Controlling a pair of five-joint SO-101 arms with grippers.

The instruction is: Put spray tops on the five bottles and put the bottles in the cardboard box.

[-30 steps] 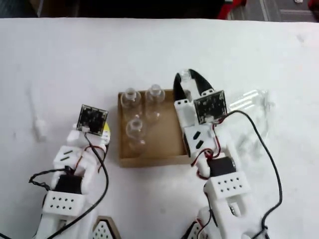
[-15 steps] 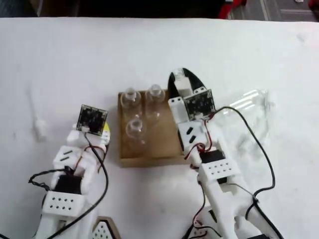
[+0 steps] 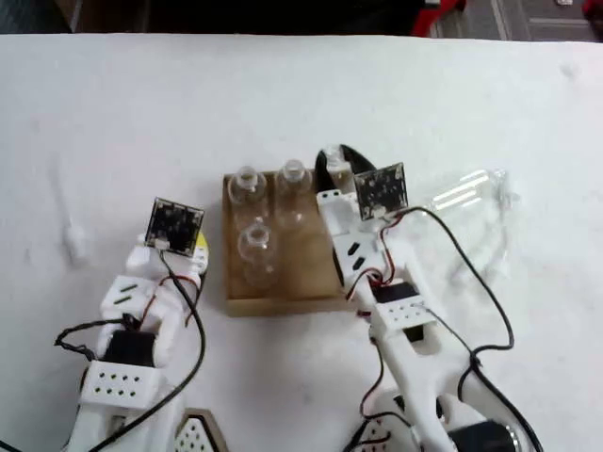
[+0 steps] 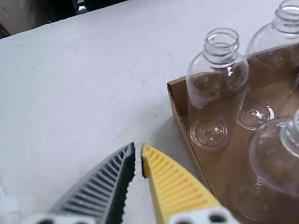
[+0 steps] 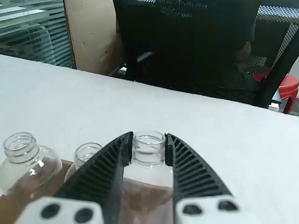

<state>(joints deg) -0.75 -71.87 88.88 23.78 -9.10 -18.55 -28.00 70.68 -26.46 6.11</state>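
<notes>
The cardboard box (image 3: 325, 299) lies mid-table with three clear, capless bottles upright in it: two at the far side (image 3: 247, 185) (image 3: 292, 177) and one nearer (image 3: 256, 243). My right gripper (image 5: 148, 140), with black fingers, is shut on the neck of a fourth capless bottle (image 5: 148, 150) at the box's far right corner (image 3: 331, 156). Brown cardboard shows through that bottle. My left gripper (image 4: 138, 154), with one grey and one yellow finger, is shut on nothing, low over the table just left of the box (image 4: 180, 109). A small white spray top (image 3: 75, 241) lies far left.
A crumpled clear plastic bag (image 3: 471, 212) lies right of the box, beside the right arm. Cables trail from both arms near the table's front. Open white tabletop stretches beyond the box and to the left.
My right gripper has carried its bottle a little left and nearer, from just past the box's far edge to the box's far right corner. The left arm has kept still.
</notes>
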